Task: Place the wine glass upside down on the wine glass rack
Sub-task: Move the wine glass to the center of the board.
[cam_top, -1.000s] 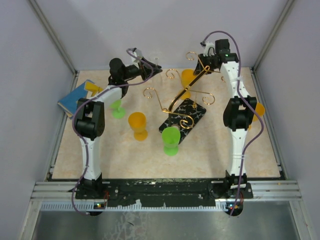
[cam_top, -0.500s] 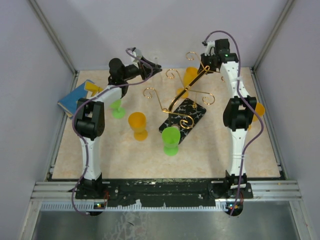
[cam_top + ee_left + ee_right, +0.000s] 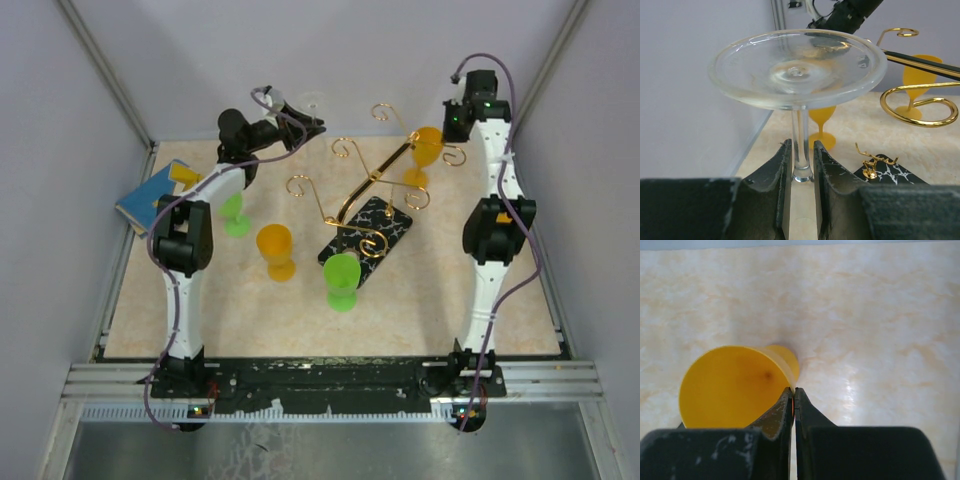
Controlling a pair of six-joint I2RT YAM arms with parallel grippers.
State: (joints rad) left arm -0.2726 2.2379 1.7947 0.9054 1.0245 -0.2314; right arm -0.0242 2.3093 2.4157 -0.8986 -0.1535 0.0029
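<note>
My left gripper (image 3: 303,126) is raised at the back left and shut on the stem of a clear wine glass (image 3: 314,100). In the left wrist view the stem stands between the fingers (image 3: 781,165), and the glass's flat round foot (image 3: 797,67) points away from them; the bowl does not show. The wine glass rack (image 3: 368,185), gold scrolled wire on a black marbled base (image 3: 372,225), stands mid-table to the right of it. My right gripper (image 3: 448,128) is at the back right, shut on the rim of an orange goblet (image 3: 730,385).
On the table stand an orange goblet (image 3: 275,250) and two green goblets (image 3: 342,280) (image 3: 235,218). A blue box (image 3: 150,195) lies at the left edge. Grey walls enclose the table on three sides. A gold rack arm (image 3: 920,97) curls just right of the held glass.
My right gripper has closed on the orange goblet's rim and carried it from behind the rack to the right. The left gripper with the clear glass has risen slightly.
</note>
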